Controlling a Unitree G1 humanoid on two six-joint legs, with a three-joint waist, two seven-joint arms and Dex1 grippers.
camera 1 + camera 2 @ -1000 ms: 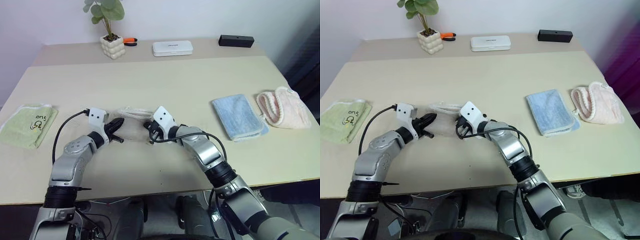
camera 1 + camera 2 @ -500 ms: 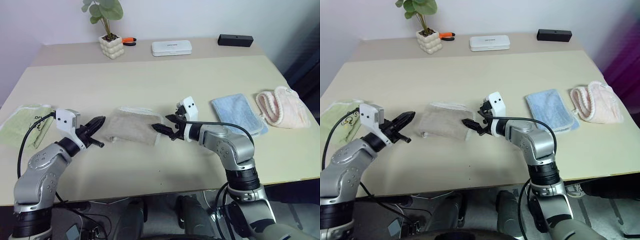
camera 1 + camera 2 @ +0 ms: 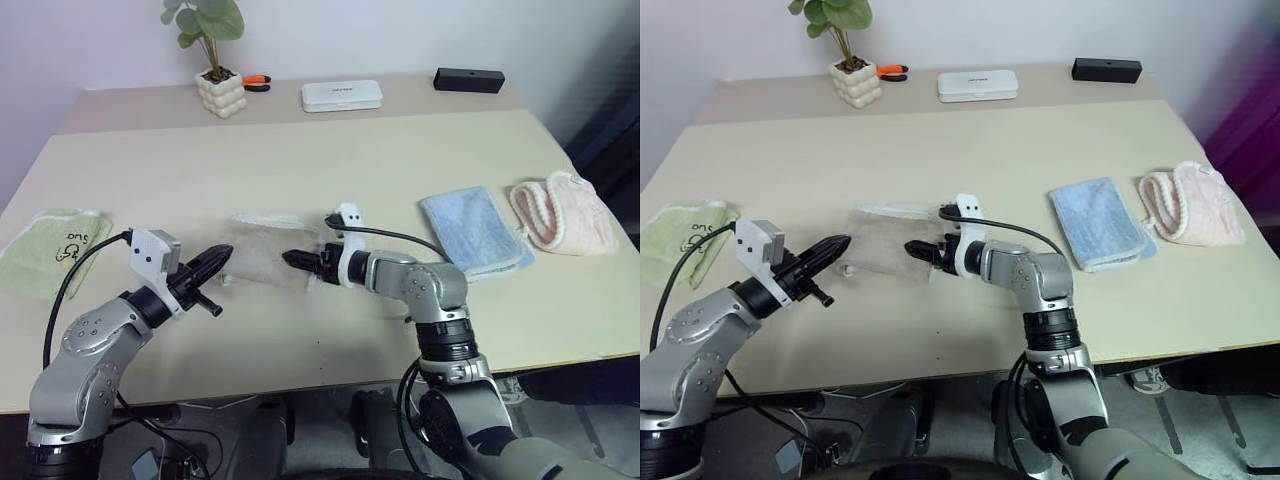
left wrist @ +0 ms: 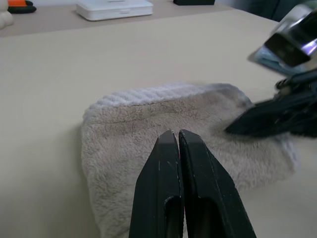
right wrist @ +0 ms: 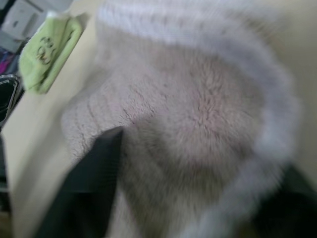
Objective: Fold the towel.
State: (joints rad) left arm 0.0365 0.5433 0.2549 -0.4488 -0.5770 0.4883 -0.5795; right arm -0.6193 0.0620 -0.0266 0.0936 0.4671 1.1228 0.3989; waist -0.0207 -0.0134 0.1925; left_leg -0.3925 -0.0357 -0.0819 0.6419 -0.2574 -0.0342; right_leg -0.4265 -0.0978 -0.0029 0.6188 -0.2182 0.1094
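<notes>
Beige-tan terry towel [image 3: 262, 255] now lies folded, with both arms moved back in toward it. Left gripper [image 3: 217, 256] pinched empty; right gripper [image 3: 291, 259] partly open over it, so folding looks basically done.

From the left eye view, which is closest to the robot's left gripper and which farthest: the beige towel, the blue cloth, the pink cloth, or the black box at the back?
1. Beige terry towel, just beyond the left gripper.
2. Light blue folded cloth, off to the right.
3. Pink folded cloth, near the right edge.
4. Black rectangular box, at the far right corner.
</notes>
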